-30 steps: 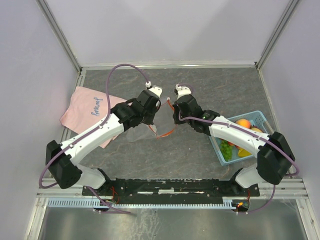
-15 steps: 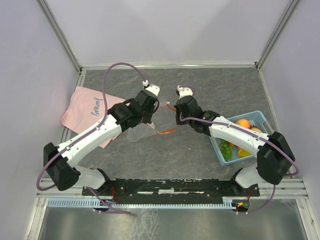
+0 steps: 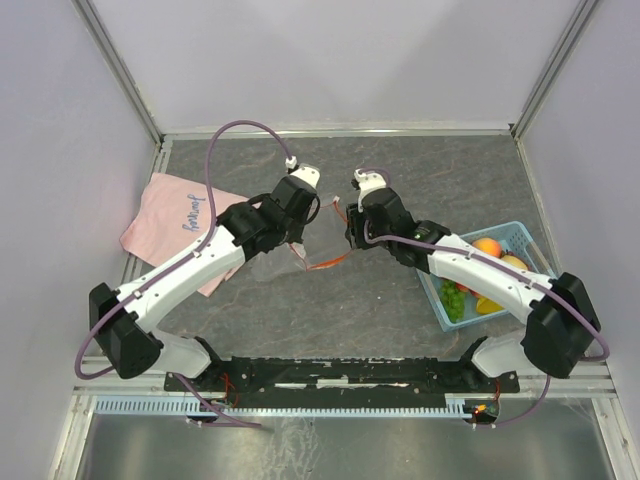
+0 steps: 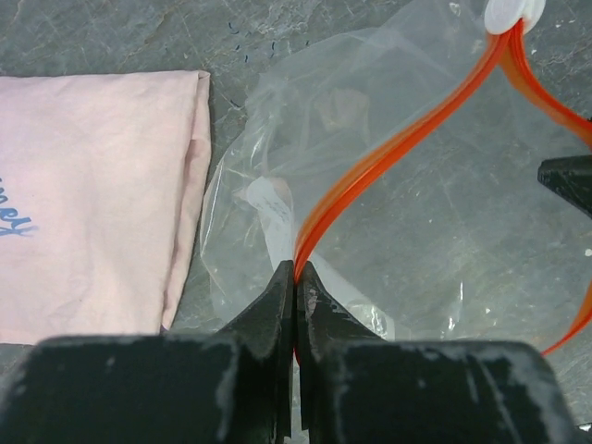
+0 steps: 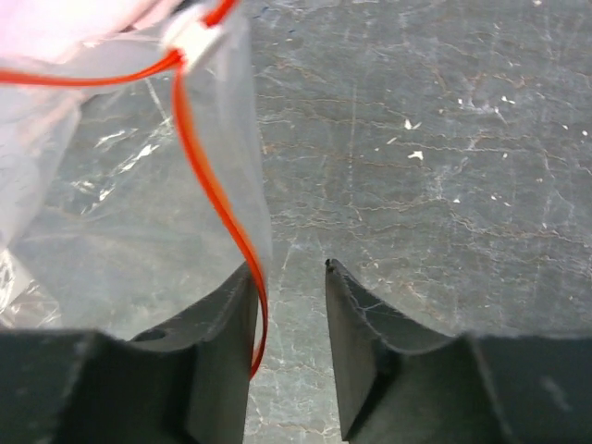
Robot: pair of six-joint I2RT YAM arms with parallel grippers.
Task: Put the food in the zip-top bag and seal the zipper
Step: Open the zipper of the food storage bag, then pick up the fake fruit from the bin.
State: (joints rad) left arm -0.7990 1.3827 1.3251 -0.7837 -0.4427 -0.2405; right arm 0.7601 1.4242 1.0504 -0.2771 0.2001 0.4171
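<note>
The clear zip-top bag [image 4: 407, 185] hangs crinkled over the grey table between my two arms, its mouth gaping. Its orange-red zipper [image 4: 398, 139] loops from a white slider [image 4: 513, 11]. My left gripper [image 4: 296, 270] is shut on the zipper strip at the bag's near corner. My right gripper [image 5: 289, 270] stands open, with the zipper [image 5: 222, 213] resting against the inner face of its left finger [image 5: 227, 314]. In the top view, the left gripper [image 3: 299, 243] and right gripper [image 3: 350, 238] flank the bag [image 3: 280, 262]. The food [image 3: 487, 246] sits in the basket at the right.
A pink cloth [image 3: 175, 220] lies at the left, touching the bag's edge [image 4: 92, 203]. The light-blue basket [image 3: 520, 232] stands at the right beside the right arm. Pale walls and metal frame rails surround the table.
My left gripper has closed on the zipper strip. My right gripper has opened and let go of the strip, and the bag's mouth has shifted slightly.
</note>
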